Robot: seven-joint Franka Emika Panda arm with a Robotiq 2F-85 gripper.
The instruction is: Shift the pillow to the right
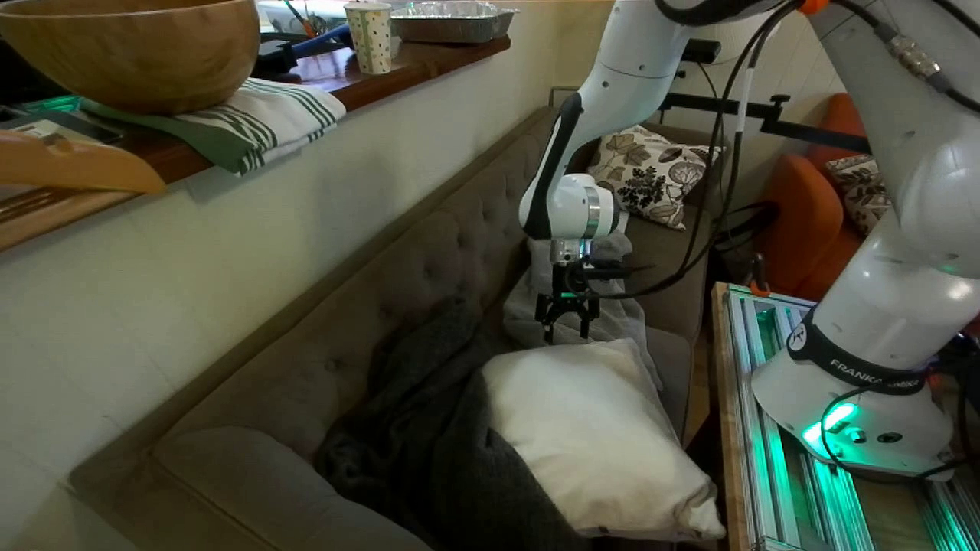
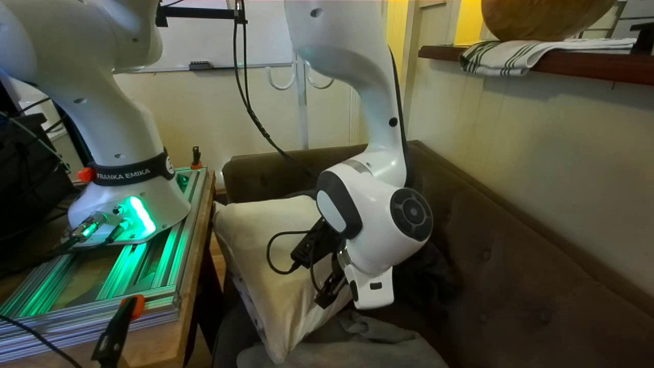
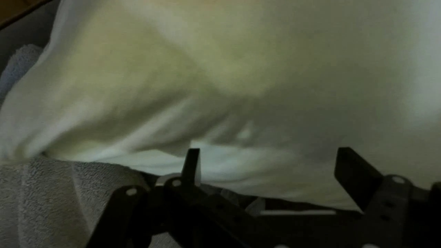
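I am holding my black two-fingered gripper (image 1: 566, 335), its jaws spread wide apart, at an edge of the plain off-white, soft rectangular pillow (image 1: 589, 436); whether it is touching I cannot tell. The pillow is lying on the brown tufted fabric sofa (image 1: 421, 268), against the crumpled dark grey blanket (image 1: 459, 459).

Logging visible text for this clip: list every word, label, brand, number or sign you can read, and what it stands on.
"FRANKA EMIKA": on the dark band around the arm's base, in both exterior views.
Round emblem on the same band: too small to read.
Wrist view: no readable text.
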